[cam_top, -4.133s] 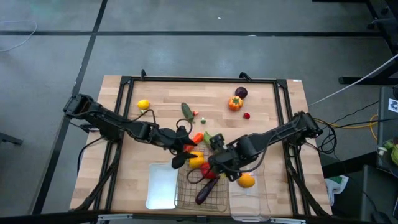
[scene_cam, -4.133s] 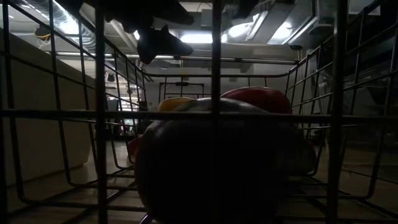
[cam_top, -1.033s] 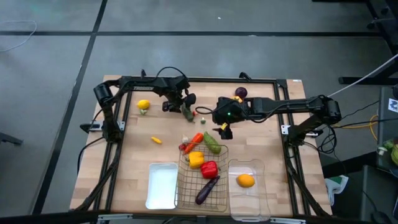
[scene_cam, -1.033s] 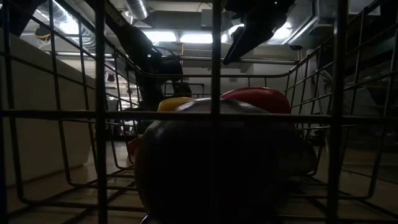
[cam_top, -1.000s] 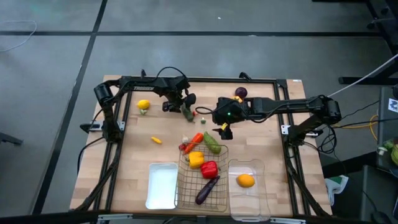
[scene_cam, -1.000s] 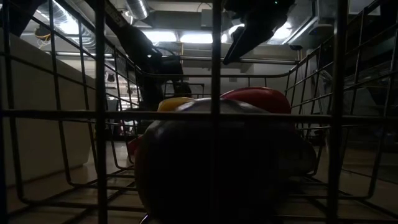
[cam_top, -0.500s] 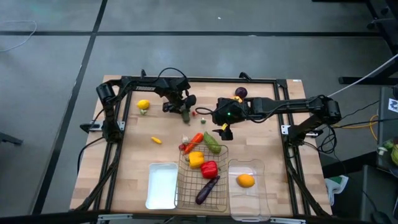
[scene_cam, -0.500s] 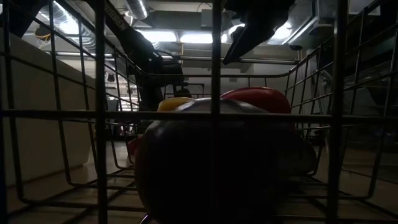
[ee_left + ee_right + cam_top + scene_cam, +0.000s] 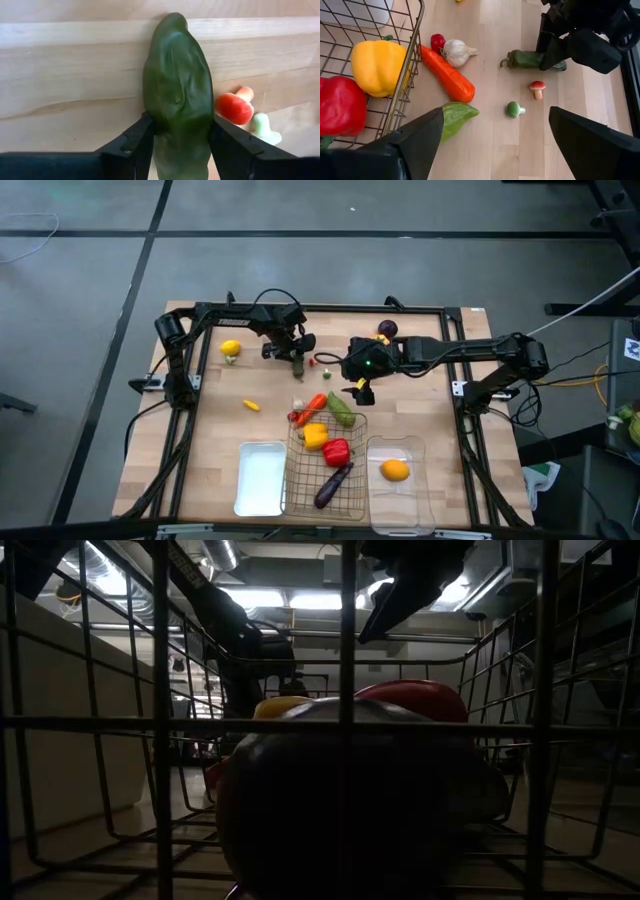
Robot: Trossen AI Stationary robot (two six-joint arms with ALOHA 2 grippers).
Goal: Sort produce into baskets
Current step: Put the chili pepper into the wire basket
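Three containers stood in a row at the near edge of the light wooden counter (image 9: 215, 440): a flat white tray (image 9: 260, 479), a wire-mesh basket (image 9: 300, 490) and a clear plastic bin (image 9: 400, 495). The basket held a yellow pepper (image 9: 315, 437), a red pepper (image 9: 337, 451) and a purple eggplant (image 9: 332, 485); the bin held an orange (image 9: 396, 470). A carrot (image 9: 447, 75) and a garlic bulb (image 9: 456, 50) lay just outside the basket, beside a light green vegetable (image 9: 455, 117). A lemon (image 9: 231, 348) lay near the far left corner. The left gripper (image 9: 180, 137) had its fingers pressed against both sides of a dark green chili pepper (image 9: 176, 95) lying on the counter at the far side, next to a small red mushroom (image 9: 234, 107). The right gripper (image 9: 360, 390) hovered with jaws wide over the counter's middle, holding nothing. A grey concrete floor (image 9: 300, 240) surrounded the black frame (image 9: 320, 308).
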